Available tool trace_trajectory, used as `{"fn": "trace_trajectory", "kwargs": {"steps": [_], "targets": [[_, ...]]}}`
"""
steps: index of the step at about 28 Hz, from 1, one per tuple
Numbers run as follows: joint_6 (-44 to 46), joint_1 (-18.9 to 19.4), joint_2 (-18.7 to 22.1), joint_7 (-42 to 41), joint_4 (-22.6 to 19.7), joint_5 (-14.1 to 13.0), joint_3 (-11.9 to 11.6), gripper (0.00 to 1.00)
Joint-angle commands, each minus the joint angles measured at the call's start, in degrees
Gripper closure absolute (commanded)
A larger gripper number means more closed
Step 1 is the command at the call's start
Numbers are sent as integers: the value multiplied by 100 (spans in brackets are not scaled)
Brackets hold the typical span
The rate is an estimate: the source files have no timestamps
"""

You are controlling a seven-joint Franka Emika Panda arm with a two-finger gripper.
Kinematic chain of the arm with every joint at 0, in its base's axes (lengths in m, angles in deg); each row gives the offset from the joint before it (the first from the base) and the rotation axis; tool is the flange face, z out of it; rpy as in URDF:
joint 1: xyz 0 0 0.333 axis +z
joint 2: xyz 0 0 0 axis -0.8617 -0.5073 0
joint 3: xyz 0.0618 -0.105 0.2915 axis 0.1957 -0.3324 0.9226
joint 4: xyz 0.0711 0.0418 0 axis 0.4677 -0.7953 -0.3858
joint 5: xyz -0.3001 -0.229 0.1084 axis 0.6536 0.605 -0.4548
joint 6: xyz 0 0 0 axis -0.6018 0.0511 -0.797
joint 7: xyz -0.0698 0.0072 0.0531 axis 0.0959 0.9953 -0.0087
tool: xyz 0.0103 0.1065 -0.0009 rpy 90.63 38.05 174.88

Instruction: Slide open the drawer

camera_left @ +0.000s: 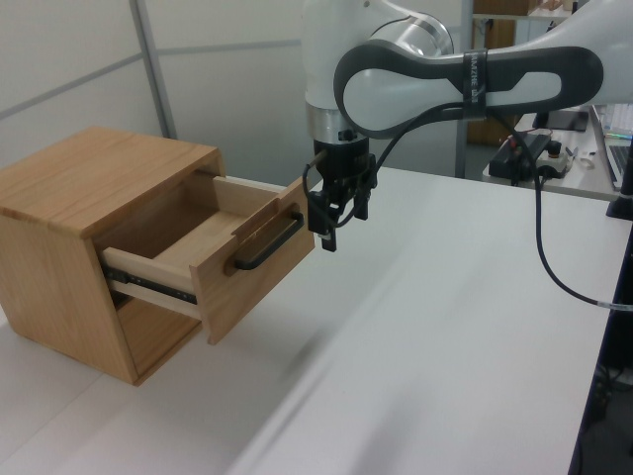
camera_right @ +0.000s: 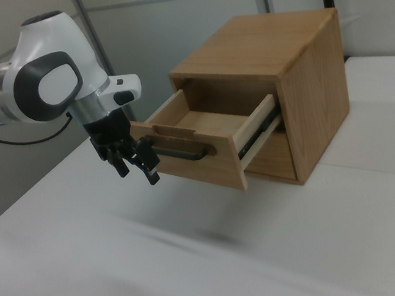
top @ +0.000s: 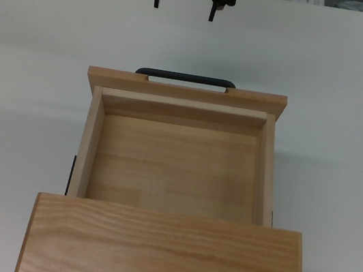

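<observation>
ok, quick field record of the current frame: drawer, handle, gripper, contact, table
drawer: pulled well out of the cabinet, inside bare
handle: black bar on the front panel, nothing on it
gripper: open, empty, off the handle, near the top view's upper edge
contact: none between gripper and handle
table: white, nothing else on it near the cabinet
</observation>
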Motion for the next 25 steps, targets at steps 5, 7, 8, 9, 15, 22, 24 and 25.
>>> {"fn": "trace_trajectory", "kwargs": {"steps": [5,7,8,9,15,22,24,25], "targets": [[507,-1,-26,-479,283,-42,-8,0],[604,-1,-44,-453,354,-42,1,0],[630,-1,-44,-435,371,-42,1,0],[657,-1,-44,-426,380,-42,1,0],[710,8,-9,-435,398,-68,27,0],[718,25,-17,-435,398,-68,54,0],[718,25,-17,-444,398,-68,54,0],[718,25,-17,-435,398,-68,54,0]]}}
